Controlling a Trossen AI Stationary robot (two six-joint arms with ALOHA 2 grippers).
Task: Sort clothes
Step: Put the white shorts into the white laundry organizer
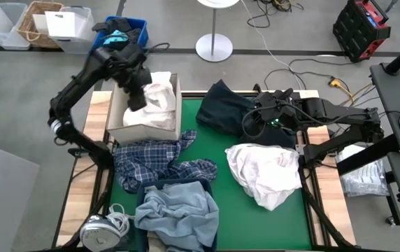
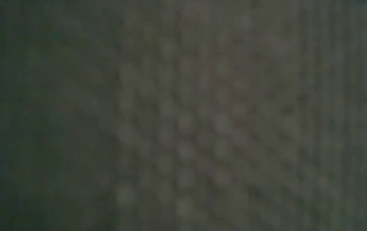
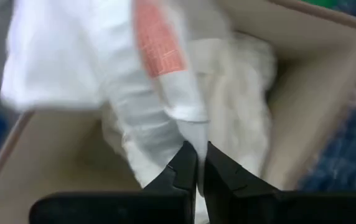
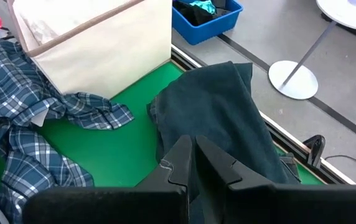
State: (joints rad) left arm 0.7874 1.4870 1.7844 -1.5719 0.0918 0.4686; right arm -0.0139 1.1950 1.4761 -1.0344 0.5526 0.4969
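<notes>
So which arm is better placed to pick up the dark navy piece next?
The right. Its gripper hovers directly over the dark navy piece, while the left gripper is busy in the beige box, fingers shut on a white shirt.

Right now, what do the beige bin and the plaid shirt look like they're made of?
The beige bin looks like matte canvas over stiff panels: flat walls, sharp corners, though it could be card. The plaid shirt looks like thin woven cotton, crumpling in soft folds.
</notes>
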